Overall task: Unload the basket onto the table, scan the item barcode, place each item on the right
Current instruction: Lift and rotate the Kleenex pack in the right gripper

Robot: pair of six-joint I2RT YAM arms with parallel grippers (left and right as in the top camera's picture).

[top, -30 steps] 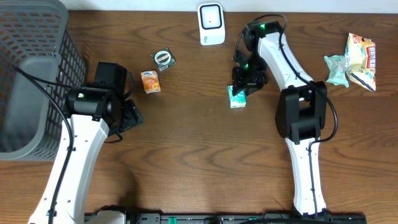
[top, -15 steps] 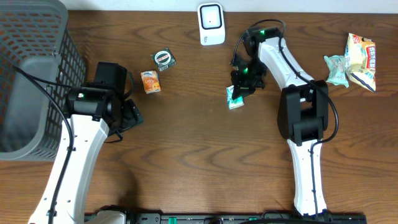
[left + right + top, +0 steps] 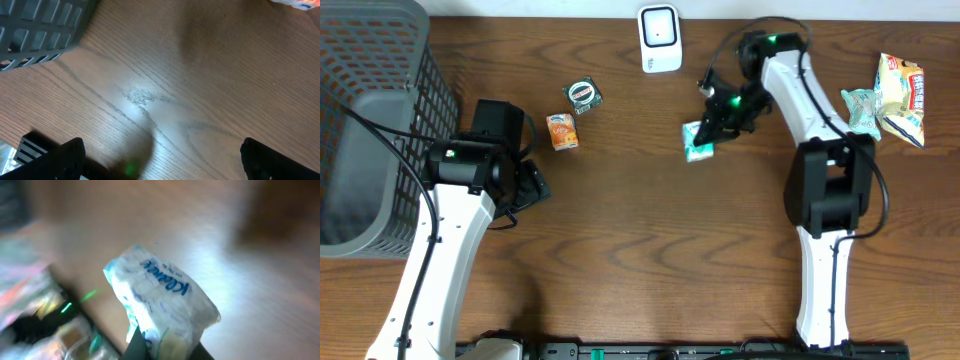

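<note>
My right pincer [image 3: 720, 120] is pinched on one end of a white-and-teal tissue pack [image 3: 698, 142], seen from overhead in the far half of the bench [image 3: 620, 250], a little right of its middle. The right wrist view is blurred, but it shows the pack [image 3: 160, 297] rising from between my two dark fingers with blue lettering across its wrapper and wood grain behind it. Whether the pack clears the wood, I cannot tell.

The white scanner [image 3: 660, 38] stands at the middle of the far edge, near the pack and apart from it, to the pack's far left. Two snack bags [image 3: 890, 95] lie together near the far right corner.

My left pincer [image 3: 161, 150] is spread wide above bare wood near the left edge and holds nothing; one dark finger [image 3: 55, 160] shows at each lower corner of its wrist view. The grey mesh basket [image 3: 370, 110] fills the far left corner just beside that arm. Between the basket and the scanner sit a small orange carton [image 3: 561, 131] and, just beyond it toward the far edge, a square dark packet with a round label [image 3: 585, 94].
</note>
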